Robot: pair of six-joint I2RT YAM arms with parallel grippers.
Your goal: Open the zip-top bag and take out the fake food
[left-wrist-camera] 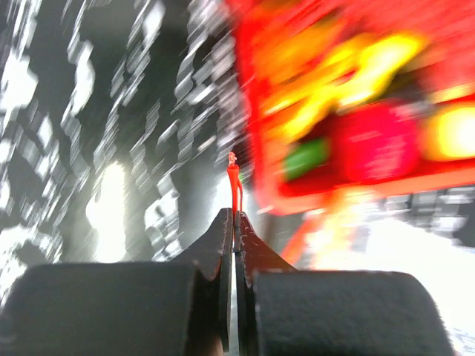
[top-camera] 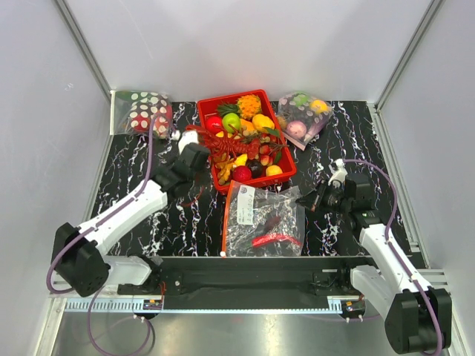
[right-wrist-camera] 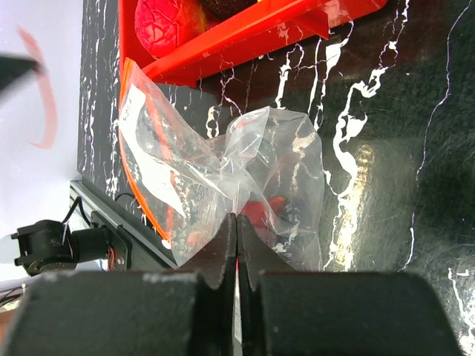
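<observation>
Both grippers are pressed together. The right gripper [right-wrist-camera: 237, 219] pinches a fold of the zip-top bag [top-camera: 263, 219] at its 2 o'clock corner. The bag lies on the table [top-camera: 349, 141] at 6 o'clock from the red basket [top-camera: 226, 96], with a red chili [top-camera: 274, 239] inside. The left gripper [left-wrist-camera: 234, 215], at the bag's 10 o'clock, nips a thin red strand [left-wrist-camera: 234, 182].

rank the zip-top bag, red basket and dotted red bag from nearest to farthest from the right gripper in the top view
1. zip-top bag, just left of its tips, front centre
2. red basket, back centre
3. dotted red bag, far back-left corner
</observation>
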